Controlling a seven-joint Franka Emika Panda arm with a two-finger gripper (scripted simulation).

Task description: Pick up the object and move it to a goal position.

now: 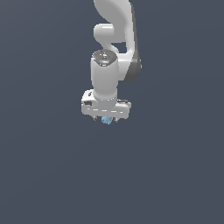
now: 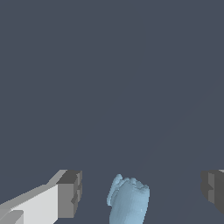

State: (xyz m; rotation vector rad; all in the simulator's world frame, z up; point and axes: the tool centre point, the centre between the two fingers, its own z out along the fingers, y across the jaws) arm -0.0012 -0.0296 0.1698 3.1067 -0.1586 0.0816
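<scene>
The object [image 1: 106,120] is a tiny light-blue lumpy piece, just showing under the white hand in the exterior view. In the wrist view the object [image 2: 129,203] sits between the two grey fingertips, with a clear gap on each side. It lies nearer to one fingertip [image 2: 70,194] than to the other fingertip [image 2: 214,190]. My gripper [image 1: 106,117] hangs straight down over it and is open, touching nothing that I can see. In the wrist view the gripper [image 2: 142,192] straddles the piece. No goal marker shows in either view.
A plain dark grey-blue surface fills both views. The white arm [image 1: 114,39] rises from the hand toward the upper edge of the exterior view. No other objects or edges show.
</scene>
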